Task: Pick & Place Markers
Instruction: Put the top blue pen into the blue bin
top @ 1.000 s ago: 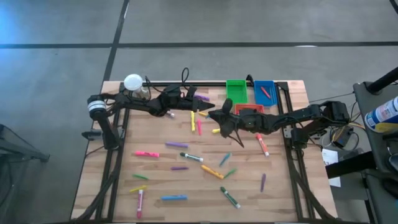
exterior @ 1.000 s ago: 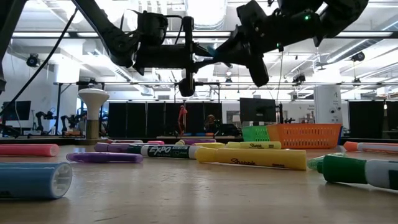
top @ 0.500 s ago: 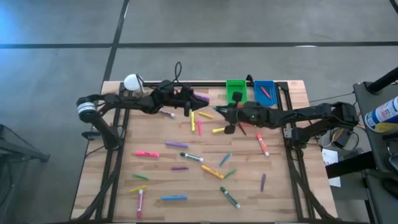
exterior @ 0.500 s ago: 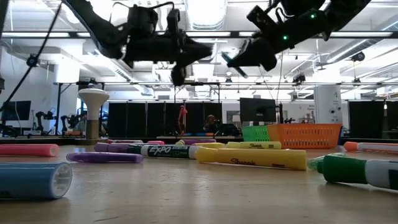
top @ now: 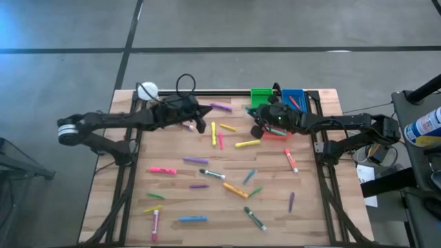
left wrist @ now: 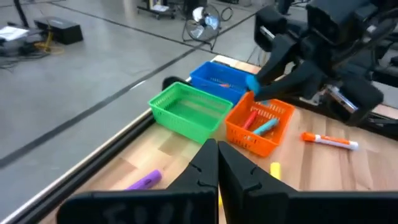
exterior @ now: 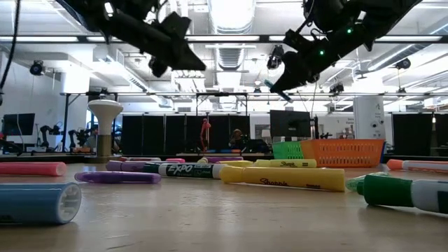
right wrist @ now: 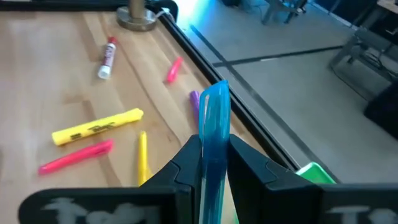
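Several markers lie flat on the wooden table, among them a yellow one [top: 247, 143], a pink one [top: 162, 170] and an orange one [top: 234, 190]. My right gripper [top: 259, 118] is by the bins at the far edge, shut on a teal-blue marker [right wrist: 211, 118]. That marker hangs just left of the green bin; in the left wrist view the orange bin [left wrist: 278, 112] holds a red and a teal marker. My left gripper [left wrist: 217, 168] [top: 200, 122] is shut and empty, raised above the table left of the bins. My right gripper pinches the teal-blue marker's barrel [right wrist: 209, 146] between its two fingers. The marker lies along the fingers, and its free end [right wrist: 215, 92] sticks out past the tips. It is lifted clear of the table, just left of the green bin.
A green bin [top: 260, 98], a blue bin [top: 293, 101] and the red-orange bin [top: 284, 126] stand at the far right edge. A white round lamp [top: 147, 90] stands at the far left corner. A purple marker [top: 221, 107] lies near the far rail.
My right gripper has moved toward the table's far edge, from the table's middle to just left of the green bin, carrying the teal-blue marker. My left gripper has drawn back toward the table's left edge, away from the bins.
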